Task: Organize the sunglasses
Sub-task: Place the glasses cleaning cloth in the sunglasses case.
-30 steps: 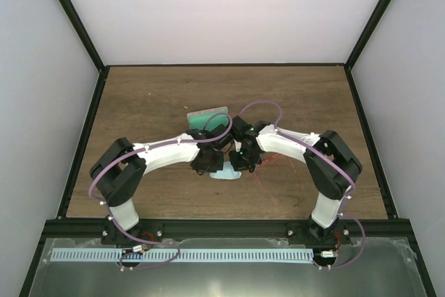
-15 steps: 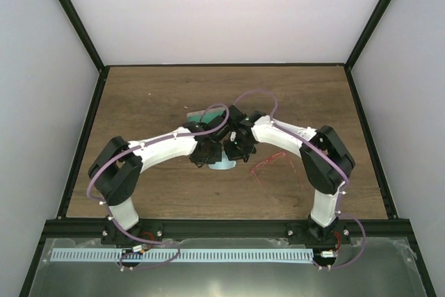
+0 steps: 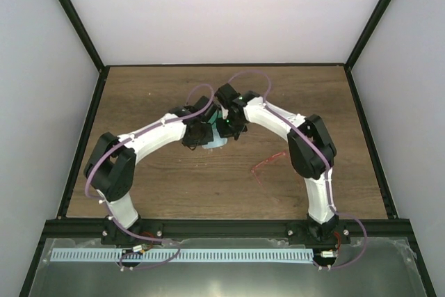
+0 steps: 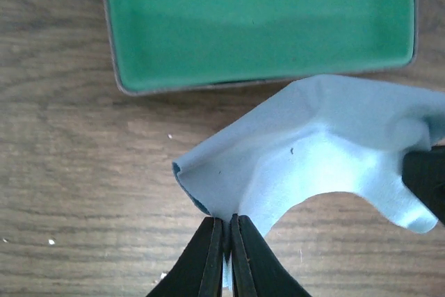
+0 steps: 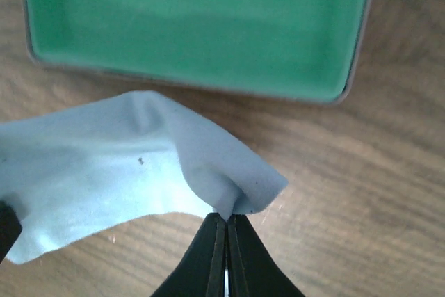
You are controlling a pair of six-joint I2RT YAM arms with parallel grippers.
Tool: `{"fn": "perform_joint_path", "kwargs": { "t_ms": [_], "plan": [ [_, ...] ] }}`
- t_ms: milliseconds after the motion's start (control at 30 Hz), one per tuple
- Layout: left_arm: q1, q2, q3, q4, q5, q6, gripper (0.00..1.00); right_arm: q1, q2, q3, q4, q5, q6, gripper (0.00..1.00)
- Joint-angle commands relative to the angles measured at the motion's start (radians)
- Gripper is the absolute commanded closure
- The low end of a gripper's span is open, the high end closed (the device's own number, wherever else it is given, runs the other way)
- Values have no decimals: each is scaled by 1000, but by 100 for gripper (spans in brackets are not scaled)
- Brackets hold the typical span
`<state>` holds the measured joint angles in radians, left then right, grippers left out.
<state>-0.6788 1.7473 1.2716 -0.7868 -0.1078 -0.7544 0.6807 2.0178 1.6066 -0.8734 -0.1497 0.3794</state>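
Both arms have swung away from the near middle of the counter (image 3: 139, 95) toward its far middle, taking the light-blue cloth (image 4: 313, 144) with them, while the sunglasses (image 3: 268, 165) are left lying where they were, right of centre and toward the near edge, well apart from the case (image 4: 257, 19) and touched by neither arm. The left jaws are pressed fully together on one corner of the cloth, and the right jaws are likewise closed tight on the opposite corner, so the cloth sags between them just above the wood. It hangs just beside the near rim of the open, green-lined case and not yet over it. The step in hand looks to be laying the cloth into the case. To do that well, the two arms should travel together at the same height so the cloth is neither stretched nor bunched. They should carry it clear over the rim rather than dragging it across, and lower it until it rests on the lining. Both sets of jaws should let go at the same moment so it settles flat and leaves room for the glasses. A snag on the rim could shift the case. By count: one cloth, one case with nothing inside it, one pair of sunglasses, and two arms, both occupied.
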Motion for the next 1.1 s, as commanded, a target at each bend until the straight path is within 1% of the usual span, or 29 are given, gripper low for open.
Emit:
{"fn": "perform_joint_path", "kwargs": {
  "t_ms": [0,100,167,633,1067],
  "plan": [
    [41,6,44,18,1,43,96,-28,50,107,-43,19,-38,99],
    [60,26,64,21,9,52,96,-36,86,155,-56,28,-52,99],
    [70,41,79,21,6,83,96,-42,108,186,-60,31,-57,99],
    [133,134,158,24,11,124,96,-78,263,434,-122,44,-64,99],
    [168,191,189,27,36,149,96,-96,310,464,-133,13,-55,99]
  ]
}}
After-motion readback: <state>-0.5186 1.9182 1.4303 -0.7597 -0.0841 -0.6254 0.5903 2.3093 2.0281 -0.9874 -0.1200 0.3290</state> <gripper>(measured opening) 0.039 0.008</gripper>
